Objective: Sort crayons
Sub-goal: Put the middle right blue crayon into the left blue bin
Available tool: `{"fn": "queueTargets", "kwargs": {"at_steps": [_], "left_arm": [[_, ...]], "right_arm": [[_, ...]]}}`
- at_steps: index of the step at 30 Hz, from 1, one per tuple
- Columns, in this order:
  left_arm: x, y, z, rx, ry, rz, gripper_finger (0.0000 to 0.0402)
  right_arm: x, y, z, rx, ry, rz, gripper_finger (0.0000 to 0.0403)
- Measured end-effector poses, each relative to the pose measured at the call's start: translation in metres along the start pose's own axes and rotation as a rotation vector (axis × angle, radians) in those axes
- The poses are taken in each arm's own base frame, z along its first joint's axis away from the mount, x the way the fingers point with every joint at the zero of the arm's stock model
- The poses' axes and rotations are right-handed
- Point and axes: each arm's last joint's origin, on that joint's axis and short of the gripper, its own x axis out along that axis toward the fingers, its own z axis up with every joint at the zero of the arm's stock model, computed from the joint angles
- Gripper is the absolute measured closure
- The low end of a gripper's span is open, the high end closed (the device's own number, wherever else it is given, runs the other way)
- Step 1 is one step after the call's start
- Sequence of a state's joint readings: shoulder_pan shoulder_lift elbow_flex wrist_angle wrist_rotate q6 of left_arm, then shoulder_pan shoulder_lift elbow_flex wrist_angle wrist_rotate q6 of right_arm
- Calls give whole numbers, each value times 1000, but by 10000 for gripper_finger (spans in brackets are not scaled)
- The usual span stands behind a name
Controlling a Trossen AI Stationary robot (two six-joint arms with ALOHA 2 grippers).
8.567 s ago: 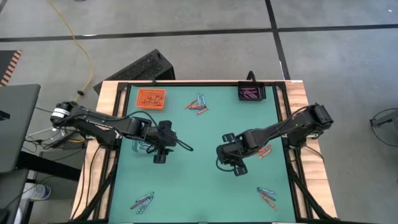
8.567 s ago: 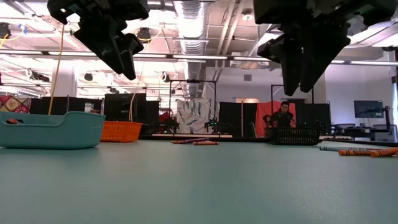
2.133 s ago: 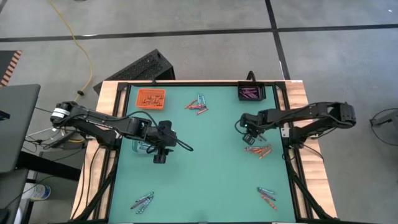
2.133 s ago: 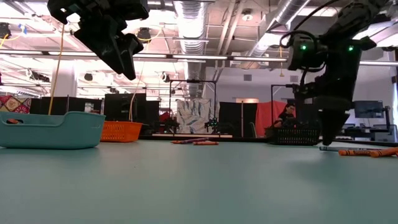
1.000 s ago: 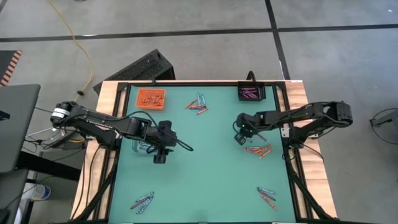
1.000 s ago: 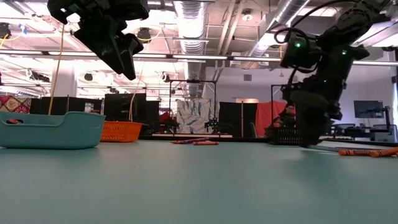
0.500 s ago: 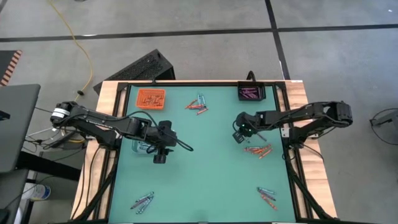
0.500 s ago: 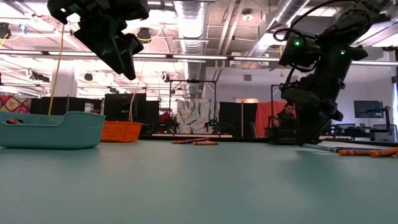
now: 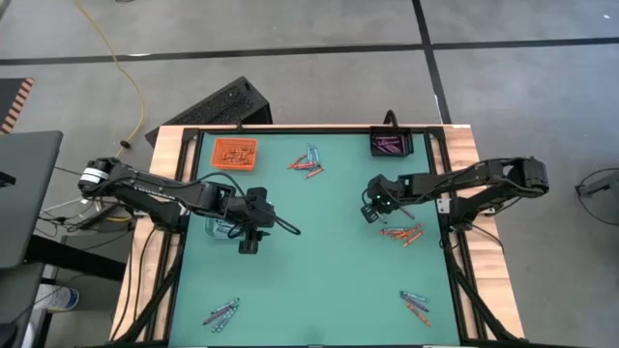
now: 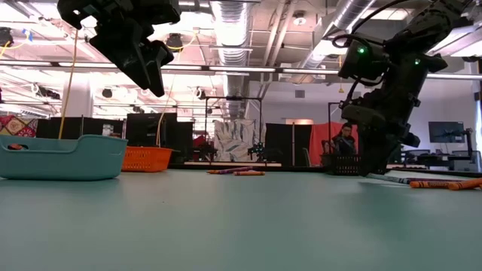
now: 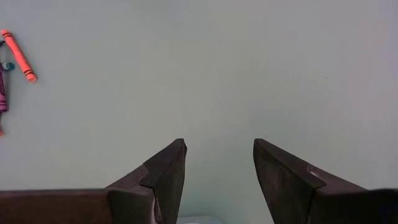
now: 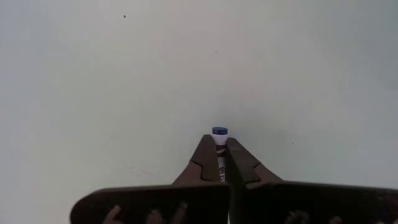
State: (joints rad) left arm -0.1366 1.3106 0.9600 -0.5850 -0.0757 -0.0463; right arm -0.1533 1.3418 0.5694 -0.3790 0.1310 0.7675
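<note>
Over green table (image 9: 319,280): right gripper (image 12: 219,149) clamped on what looked like a blue crayon (image 12: 219,132); left gripper (image 11: 216,163) hung spread, gripping nothing.

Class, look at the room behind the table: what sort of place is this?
Probably a robotics lab or workshop: exposed ceiling ducts, dark partition screens, and a green table fitted with two robot arms.

The blue-tipped crayon (image 12: 219,138) is showing only its end, its body hiding between the right gripper's fingers (image 12: 205,163). At the left wrist picture's left edge, a purple crayon (image 11: 2,94) is being cut off.
</note>
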Motion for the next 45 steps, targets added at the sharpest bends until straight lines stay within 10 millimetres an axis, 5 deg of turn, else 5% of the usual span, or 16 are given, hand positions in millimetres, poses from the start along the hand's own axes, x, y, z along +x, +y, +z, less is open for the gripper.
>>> {"fn": "queueTargets", "kwargs": {"at_steps": [21, 36, 45], "left_arm": [[0, 0, 0, 2, 0, 0, 223], [0, 0, 0, 1, 0, 0, 223], [0, 0, 0, 0, 0, 0, 223]], "right_arm": [[0, -1, 2, -7, -9, 1, 403], [-1, 4, -2, -171, -3, 13, 403], [-20, 16, 13, -285, 29, -19, 403]]}}
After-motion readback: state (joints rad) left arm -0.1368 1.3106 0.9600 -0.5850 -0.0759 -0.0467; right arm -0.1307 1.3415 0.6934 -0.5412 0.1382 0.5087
